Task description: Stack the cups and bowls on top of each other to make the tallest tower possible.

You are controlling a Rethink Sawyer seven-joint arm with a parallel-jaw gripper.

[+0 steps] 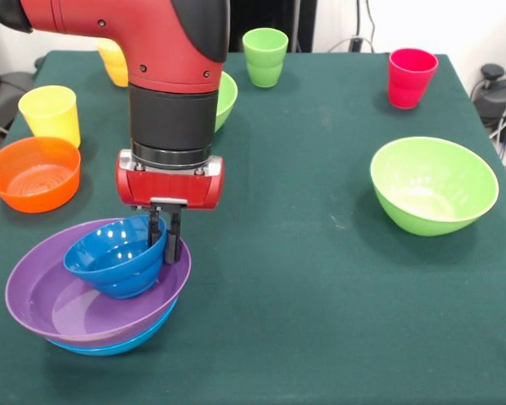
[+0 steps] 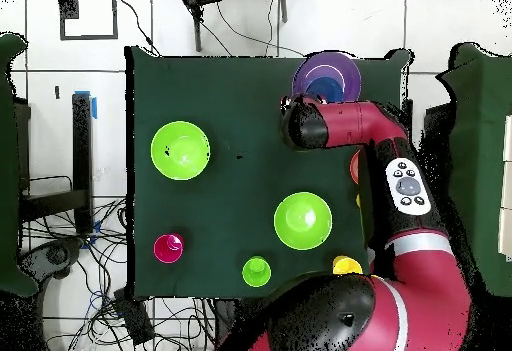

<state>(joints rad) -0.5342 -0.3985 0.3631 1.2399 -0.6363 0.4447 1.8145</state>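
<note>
Nearest us, our hand (image 1: 165,234) pinched the small blue bowl's (image 1: 114,255) rim inside the purple bowl (image 1: 42,299).

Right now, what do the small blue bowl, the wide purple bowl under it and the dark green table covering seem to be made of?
The small blue bowl looks like glossy plastic: bright highlights show on its smooth ribbed wall. The wide purple bowl looks the same, with a shiny, evenly coloured inside. The dark green table covering looks like matte cloth, probably felt-like, since it shows no glare.
</note>
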